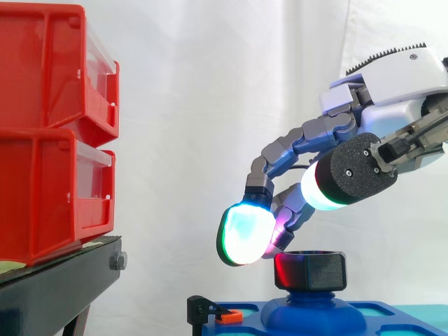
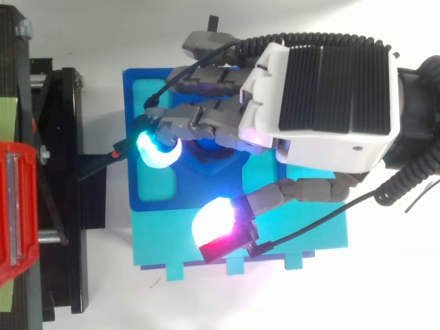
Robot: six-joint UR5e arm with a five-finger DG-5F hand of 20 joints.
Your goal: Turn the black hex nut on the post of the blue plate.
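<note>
Leftmost, well away from the black hex nut (image 1: 311,271), stacked red bins (image 1: 49,133) sit on a black stand (image 1: 49,287); neither is likely to trouble the work. Nearer the nut, low on its left, a small black clamp with an orange tab (image 1: 213,312) sits at the edge of the blue plate (image 2: 185,179). It looks low enough to clear a sweeping finger, though it deserves watching.

The nut itself sits on the plate's raised blue post (image 1: 311,308), its flats visible from the side. The hand (image 1: 399,84) reaches in above it from the right, spread wide and holding nothing: its arched fingers hang over the nut's upper left, the cyan-green fingertips (image 1: 245,234) just beside its top edge, and a magenta pad behind them seems to touch the rim, though I cannot be sure. The thumb pad (image 1: 318,187) floats above the nut, well apart from the fingers.

To turn it well, I judge the hand should lower until pads meet opposite flats, thumb on one side and fingers on the other, then squeeze before rotating, keeping the wrist centred over the post so the grip does not slide off a corner. From above, the fingers partly cover the nut, and a teal base (image 2: 309,234) lies beneath the plate.
</note>
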